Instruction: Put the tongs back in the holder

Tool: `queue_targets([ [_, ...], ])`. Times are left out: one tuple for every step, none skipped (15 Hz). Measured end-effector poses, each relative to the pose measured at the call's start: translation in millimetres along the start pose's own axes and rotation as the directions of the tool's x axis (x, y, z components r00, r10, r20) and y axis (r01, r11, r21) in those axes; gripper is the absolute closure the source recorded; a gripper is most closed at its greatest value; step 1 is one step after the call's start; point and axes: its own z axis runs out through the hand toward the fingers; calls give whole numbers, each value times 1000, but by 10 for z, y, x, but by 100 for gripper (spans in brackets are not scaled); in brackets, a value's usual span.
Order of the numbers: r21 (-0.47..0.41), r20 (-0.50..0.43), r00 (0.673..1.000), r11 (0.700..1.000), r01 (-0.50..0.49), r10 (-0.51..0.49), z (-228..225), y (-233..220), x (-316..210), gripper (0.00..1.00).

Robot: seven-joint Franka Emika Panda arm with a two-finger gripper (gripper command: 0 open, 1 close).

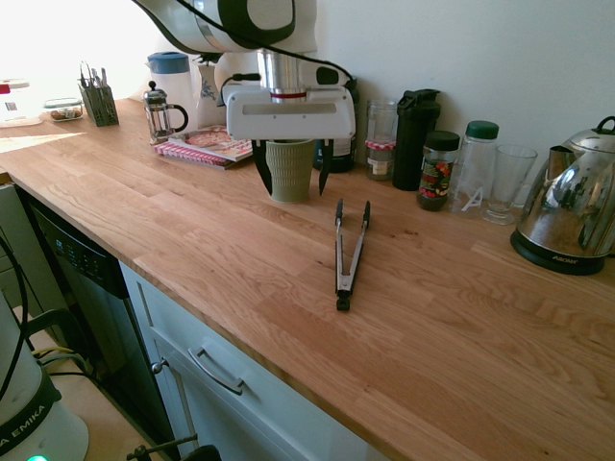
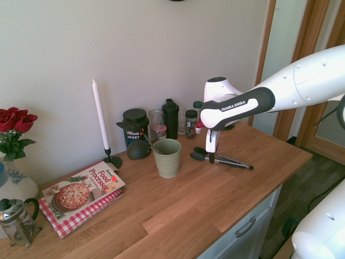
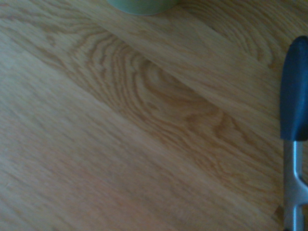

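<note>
Nearest the counter (image 1: 240, 279) edge: tongs (image 1: 347, 252) flat on the wood, hinge end toward the front, black tips pointing back at the wall, untouched. Just behind, gripper (image 1: 292, 171) hovering above the counter, fingers spread wide, nothing held, approx between tongs and green cup (image 2: 167, 157). Cup upright, a dark utensil in it, near the tongs but not touching. Further back: jars, bottles, kettle (image 1: 567, 216) along the wall. Step in hand, prob.: approach before pickup. Next needs shift over the tongs' arms, drop, pinch both together, then lift & tip upright into cup.
</note>
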Motion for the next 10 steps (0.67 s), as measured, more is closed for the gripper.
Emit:
queue_targets([
  [-3,8,1000,1000,6,-6,118,13,44,0],
  [-6,15,1000,1000,10,-10,221,37,93,0],
  [-7,21,1000,1000,10,-10,298,72,147,0],
  [-9,30,1000,1000,6,-6,366,127,204,0],
  [-11,40,999,1000,1,-1,432,188,268,0],
  [-11,45,999,1000,-2,3,475,237,339,0],
  [-9,48,999,1000,-3,3,509,268,405,100],
  [-4,51,999,1000,-4,4,536,272,458,100],
  [2,54,999,1000,-5,5,556,265,498,100],
  [9,55,998,1000,-7,6,564,254,529,100],
])
